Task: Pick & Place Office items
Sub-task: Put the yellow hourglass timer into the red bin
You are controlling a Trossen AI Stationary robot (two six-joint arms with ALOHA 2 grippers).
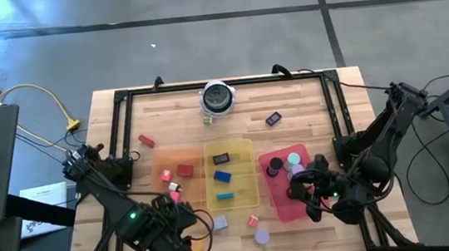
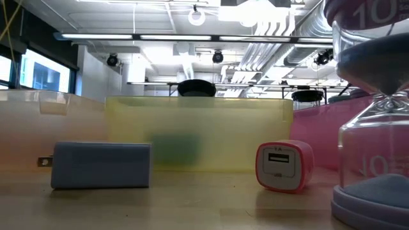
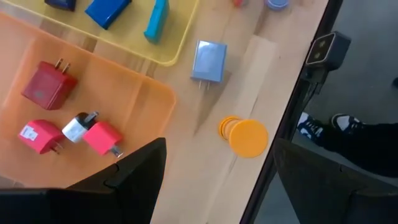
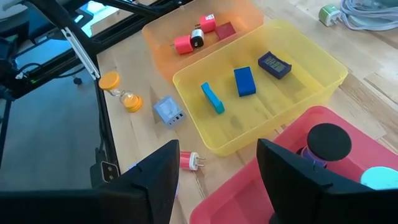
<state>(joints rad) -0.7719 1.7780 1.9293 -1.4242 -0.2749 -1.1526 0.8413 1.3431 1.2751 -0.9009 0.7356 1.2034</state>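
The high view alone takes in the whole worktop [image 1: 305, 100]: three trays side by side across its middle, orange [image 1: 177, 168], yellow [image 1: 231, 175] and red [image 1: 285, 184]. The left gripper [image 1: 182, 238] hangs over the near left corner, the right gripper [image 1: 308, 192] over the red tray near the right edge. A red block [image 1: 146, 140] lies left of the orange tray, a dark block [image 1: 273, 119] toward the far edge, and a round silver-and-black object [image 1: 217, 98] at the far edge.

The low view shows only what sits by the near edge: a grey-blue charger [image 2: 101, 165], a pink charger [image 2: 284, 166] with a USB port facing out, and a purple sand timer [image 2: 374, 121], with the tray walls behind.

The left wrist view shows prongs the high view cannot resolve: a red charger [image 3: 48, 86] and two pink ones [image 3: 38, 135] [image 3: 102, 138] in the orange tray, and an orange sand timer [image 3: 244, 134] standing upright on bare wood. The left fingers [image 3: 134, 180] stand wide apart, holding nothing.

The right wrist view shows three items in the yellow tray: a teal bar [image 4: 212, 98], a blue block [image 4: 244, 81] and a dark blue block [image 4: 274, 64]. A black disc [image 4: 328, 140] sits in the red tray. The right fingers [image 4: 158, 180] are half open and empty.
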